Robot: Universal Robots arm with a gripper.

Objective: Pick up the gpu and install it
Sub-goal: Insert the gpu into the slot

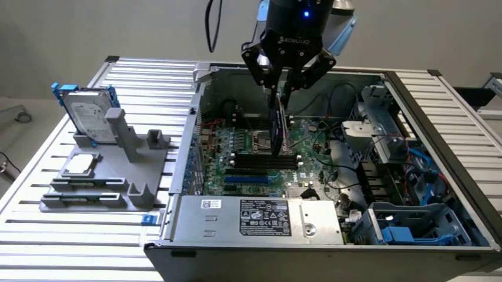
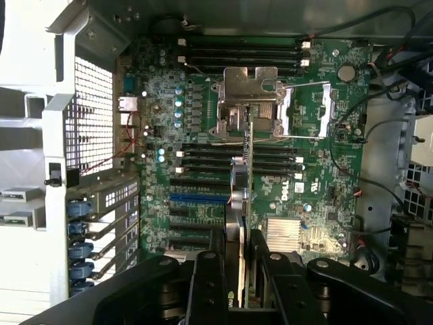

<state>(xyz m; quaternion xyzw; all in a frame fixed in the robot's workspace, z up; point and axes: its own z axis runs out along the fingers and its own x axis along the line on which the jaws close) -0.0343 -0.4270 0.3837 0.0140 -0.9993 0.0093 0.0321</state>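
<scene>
Black metal fingers (image 1: 271, 76) on the arm hang over the open grey metal computer case (image 1: 439, 153) and are closed partway, pinching the top edge of the gpu (image 1: 278, 126), a thin rectangular card with a green circuit board on one face and a dark cooler on the other. The card hangs upright and edge-on inside the case, over the middle of the large green motherboard (image 1: 243, 147) on the case floor.

In the wrist view the fingers (image 2: 206, 284) press on both faces of the gpu (image 2: 241, 203). The card runs past the row of black slots and a blue slot (image 2: 196, 198) on the motherboard (image 2: 311, 169), and its far end reaches the silver metal processor socket (image 2: 250, 101). A finned silver heat sink (image 2: 284, 233) sits on the board just beside the card. Whether the card's lower edge touches the board cannot be told.

A silver labelled power supply box (image 1: 259, 217) fills the case's near corner. Outside the case, on the exterior view's left, a grey plastic fixture (image 1: 102, 182) stands on the slatted grey counter (image 1: 47, 241) and carries a silver hard drive in a blue frame (image 1: 86, 117), propped upright.
</scene>
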